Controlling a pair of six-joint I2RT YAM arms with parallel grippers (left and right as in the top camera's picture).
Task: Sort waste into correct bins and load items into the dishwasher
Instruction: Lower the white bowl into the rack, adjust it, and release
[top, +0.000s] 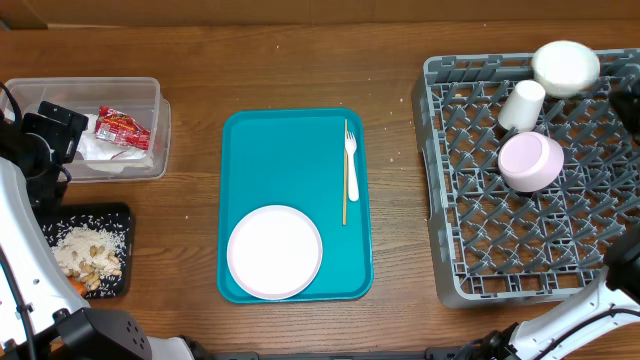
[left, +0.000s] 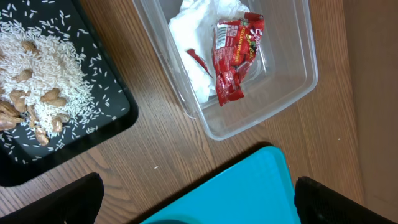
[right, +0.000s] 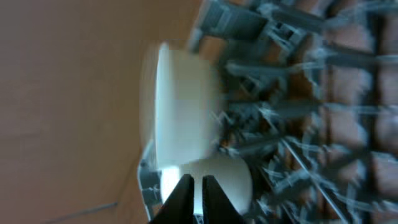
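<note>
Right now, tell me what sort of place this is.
Probably a lab mock-up of a kitchen clean-up station on a wooden table: a square grey plastic dish rack holding pale bowls and a cup, a teal rectangular serving tray with a white plate, and a clear plastic tub holding a red wrapper.

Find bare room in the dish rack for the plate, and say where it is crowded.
On the grey rack, the near half, below the pinkish bowl, is bare. The far middle is crowded: cup and second bowl cluster there.
</note>
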